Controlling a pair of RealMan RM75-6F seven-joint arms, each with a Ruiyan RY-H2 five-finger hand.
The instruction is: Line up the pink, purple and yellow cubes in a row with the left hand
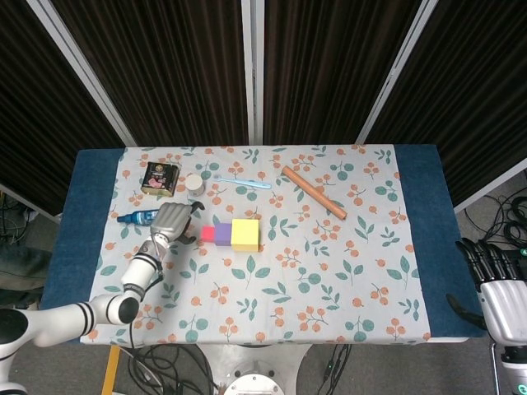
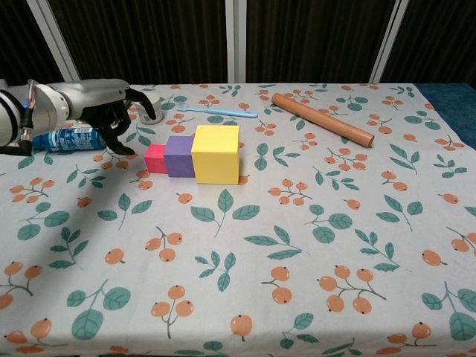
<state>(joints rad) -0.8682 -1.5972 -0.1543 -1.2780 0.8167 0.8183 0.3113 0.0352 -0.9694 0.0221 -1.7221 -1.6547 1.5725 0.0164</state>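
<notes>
A small pink cube (image 1: 207, 234) (image 2: 155, 158), a middle-sized purple cube (image 1: 222, 233) (image 2: 179, 155) and a larger yellow cube (image 1: 245, 234) (image 2: 216, 153) sit side by side in a row, touching, on the floral tablecloth (image 1: 329, 280). My left hand (image 1: 171, 220) (image 2: 111, 110) hovers just left of the pink cube, fingers curled downward and apart, holding nothing. My right hand (image 1: 496, 284) hangs off the table's right edge, fingers spread, empty; the chest view does not show it.
A blue bottle (image 1: 136, 216) (image 2: 65, 138) lies behind my left hand. A dark tin (image 1: 160, 178), a small white cup (image 1: 193, 183) (image 2: 150, 110), a light blue toothbrush (image 1: 242, 182) (image 2: 217, 111) and a wooden rod (image 1: 314, 192) (image 2: 321, 119) lie at the back.
</notes>
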